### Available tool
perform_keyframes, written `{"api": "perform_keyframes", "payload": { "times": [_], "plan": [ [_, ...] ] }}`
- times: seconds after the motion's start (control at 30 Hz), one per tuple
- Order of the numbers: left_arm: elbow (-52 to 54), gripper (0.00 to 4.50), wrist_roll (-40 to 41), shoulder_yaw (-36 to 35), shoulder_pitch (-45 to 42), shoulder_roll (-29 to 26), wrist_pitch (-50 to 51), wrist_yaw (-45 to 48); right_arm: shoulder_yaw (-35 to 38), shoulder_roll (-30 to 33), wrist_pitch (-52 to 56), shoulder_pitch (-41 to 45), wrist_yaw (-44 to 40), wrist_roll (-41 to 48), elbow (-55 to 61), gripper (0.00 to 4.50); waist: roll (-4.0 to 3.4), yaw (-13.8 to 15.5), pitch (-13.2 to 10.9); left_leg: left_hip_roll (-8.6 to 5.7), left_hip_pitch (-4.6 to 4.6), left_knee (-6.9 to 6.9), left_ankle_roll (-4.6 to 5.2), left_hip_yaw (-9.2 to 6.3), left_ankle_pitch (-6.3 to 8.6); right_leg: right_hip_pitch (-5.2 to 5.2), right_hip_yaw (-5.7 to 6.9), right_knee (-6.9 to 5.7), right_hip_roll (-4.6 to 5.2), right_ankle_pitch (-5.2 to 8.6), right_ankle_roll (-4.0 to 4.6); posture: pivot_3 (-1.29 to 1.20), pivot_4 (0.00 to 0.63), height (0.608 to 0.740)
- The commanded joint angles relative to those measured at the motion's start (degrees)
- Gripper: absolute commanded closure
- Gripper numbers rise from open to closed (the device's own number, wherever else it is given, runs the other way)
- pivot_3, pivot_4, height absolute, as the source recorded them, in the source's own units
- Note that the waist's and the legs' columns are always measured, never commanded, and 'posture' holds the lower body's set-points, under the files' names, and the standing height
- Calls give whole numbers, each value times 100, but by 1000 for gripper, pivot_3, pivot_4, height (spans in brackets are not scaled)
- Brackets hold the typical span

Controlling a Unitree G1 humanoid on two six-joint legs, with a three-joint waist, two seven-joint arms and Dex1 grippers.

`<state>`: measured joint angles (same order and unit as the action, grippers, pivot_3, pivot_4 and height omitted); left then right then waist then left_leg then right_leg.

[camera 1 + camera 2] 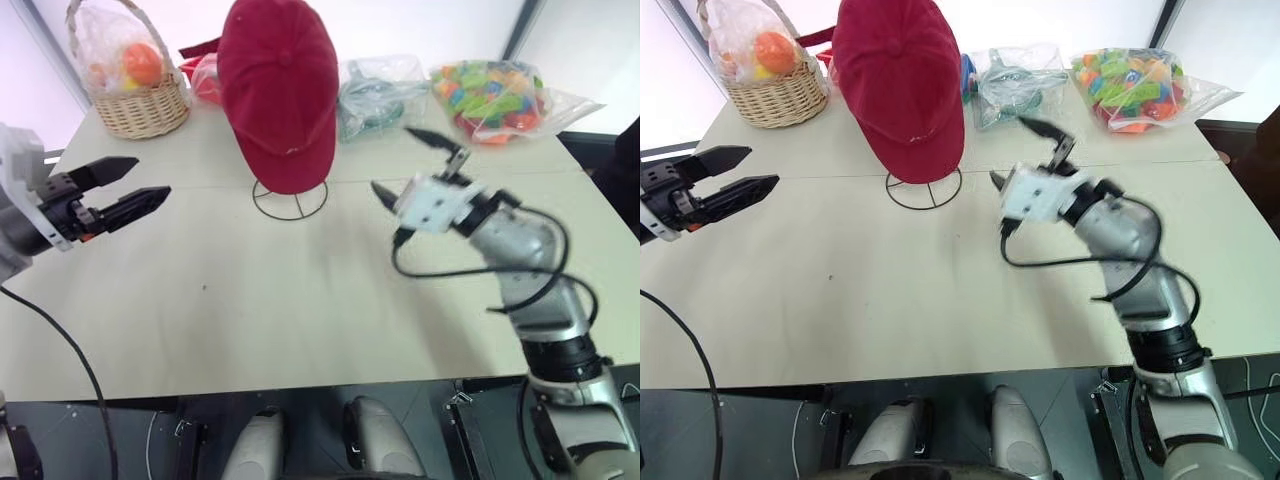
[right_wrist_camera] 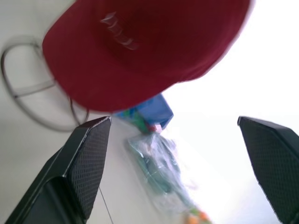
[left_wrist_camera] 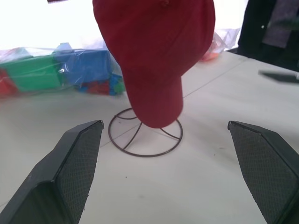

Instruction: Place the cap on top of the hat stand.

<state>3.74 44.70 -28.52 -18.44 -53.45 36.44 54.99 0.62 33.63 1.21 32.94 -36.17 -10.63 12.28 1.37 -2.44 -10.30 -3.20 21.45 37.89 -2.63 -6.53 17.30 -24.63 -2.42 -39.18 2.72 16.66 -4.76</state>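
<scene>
The left arm reaches in from the left edge, held about level, its left end effector [image 1: 132, 189] pointing right toward the middle of the tabletop [image 1: 300, 300]; the two black fingers stand apart with nothing between them, well clear of the stand. The right arm rises from the near right corner and bends toward the centre, cable looping under the wrist. The right end effector [image 1: 412, 165] points left and away, fingers spread wide and empty, just right of the stand's base and not touching it.

The cap [image 1: 280, 85] sits on top of the hat stand [image 1: 290, 198], covering its cage, brim hanging down toward the near side; the round wire base shows below it on the tabletop. At the far edge lie a wicker basket [image 1: 130, 95] on the left, a clear bag [image 1: 380, 95] right of the cap, and a bag of coloured blocks [image 1: 495, 100] further right.
</scene>
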Motion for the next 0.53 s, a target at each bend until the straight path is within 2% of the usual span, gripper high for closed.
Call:
{"api": "perform_keyframes", "payload": {
  "times": [0.03,0.17,0.3,0.53],
  "plan": [
    [-184,0,-206,-162,14,-134,-252,38,857,568,1055,306,-1238,1777,-161,52,-1,27,-1,0,0,0,4,0,2,1,0,2,1,0,0,0,150,739],
    [-313,0,-381,-247,145,-78,-444,-35,1300,1416,1943,231,-2181,2617,-874,52,-1,92,0,0,1,1,22,-7,13,13,10,19,7,0,0,0,150,739],
    [-359,0,-530,-404,404,40,-610,-229,1386,1955,1992,-86,-2739,2825,-1435,52,-9,133,-5,-1,0,1,25,4,14,11,7,21,10,0,0,0,150,739],
    [44,0,-598,-647,987,395,-783,-543,1512,2092,1596,-122,-2593,2791,-2572,52,-13,140,-8,1,-2,3,25,11,14,9,3,19,11,0,0,0,150,739]
  ]
}}
